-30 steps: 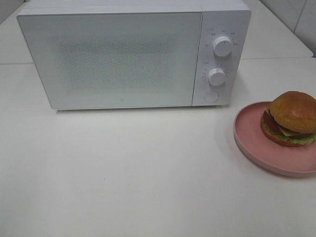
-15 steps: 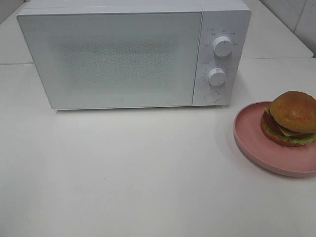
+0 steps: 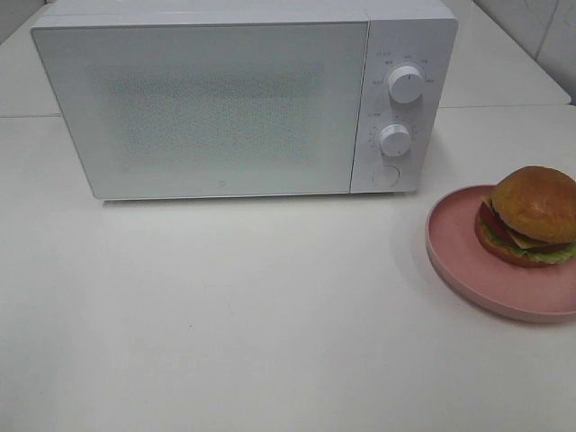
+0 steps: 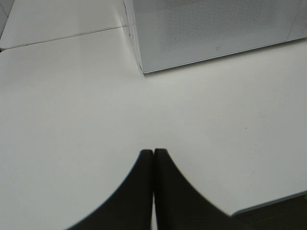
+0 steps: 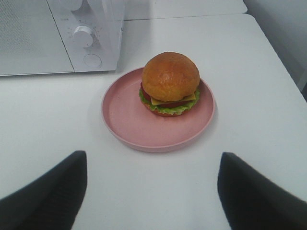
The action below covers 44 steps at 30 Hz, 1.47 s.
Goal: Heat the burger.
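The burger [image 3: 529, 216] [image 5: 170, 83], with a golden-brown bun, cheese, tomato and lettuce, sits on a round pink plate [image 3: 459, 256] [image 5: 125, 117] at the right edge of the exterior high view. A white microwave [image 3: 243, 94] stands at the back with its door closed. My right gripper [image 5: 152, 167] is open, its two dark fingers spread wide in front of the plate and apart from it. My left gripper [image 4: 153, 153] is shut, fingertips pressed together over bare table, near the microwave's front left corner [image 4: 141, 69]. Neither gripper shows in the exterior high view.
Two white knobs [image 3: 406, 83] [image 3: 394, 139] and a round button [image 3: 385, 175] sit on the microwave's right panel. The white table [image 3: 252, 306] spreads in front of the microwave; its edge [image 4: 268, 206] shows in the left wrist view.
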{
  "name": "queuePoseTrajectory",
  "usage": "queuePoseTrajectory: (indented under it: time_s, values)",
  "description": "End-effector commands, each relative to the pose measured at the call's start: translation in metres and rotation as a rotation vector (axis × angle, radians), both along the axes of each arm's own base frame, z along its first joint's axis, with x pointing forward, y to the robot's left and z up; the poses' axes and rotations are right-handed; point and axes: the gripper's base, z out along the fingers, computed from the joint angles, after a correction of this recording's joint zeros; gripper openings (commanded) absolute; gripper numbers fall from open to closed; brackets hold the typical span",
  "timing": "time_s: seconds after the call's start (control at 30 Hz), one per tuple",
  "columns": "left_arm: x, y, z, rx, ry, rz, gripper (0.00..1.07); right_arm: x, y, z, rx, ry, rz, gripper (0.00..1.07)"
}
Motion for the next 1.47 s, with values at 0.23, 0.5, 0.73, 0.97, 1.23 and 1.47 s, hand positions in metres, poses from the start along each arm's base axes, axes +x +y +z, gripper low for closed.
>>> queuePoseTrajectory:
  time_s: [0.23, 0.5, 0.73, 0.97, 1.23, 1.47]
  values:
    - [-0.0037, 0.0001, 0.0001, -0.003, -0.035, -0.003, 0.0, -0.0035, -0.0004, 0.0007, -0.006, -0.038, 0.03, 0.72]
    - [-0.0038, 0.0001, 0.0, -0.003, -0.036, -0.003, 0.0, -0.0035, -0.0004, 0.0007, -0.006, -0.038, 0.03, 0.72]
    - [-0.0038, 0.0001, 0.0, -0.003, -0.036, -0.003, 0.0, -0.0035, -0.0004, 0.0007, -0.006, -0.038, 0.03, 0.72]
    - [-0.004, 0.0001, 0.0, -0.003, -0.037, -0.003, 0.0, -0.0035, -0.0004, 0.0007, -0.006, -0.038, 0.03, 0.72]
    - [-0.004, 0.0001, 0.0, -0.003, -0.037, -0.003, 0.0, -0.0035, -0.0004, 0.0007, -0.006, -0.038, 0.03, 0.72]
    - [-0.004, 0.0001, 0.0, -0.003, -0.037, -0.003, 0.0, -0.0035, -0.0004, 0.0007, -0.006, -0.038, 0.03, 0.72]
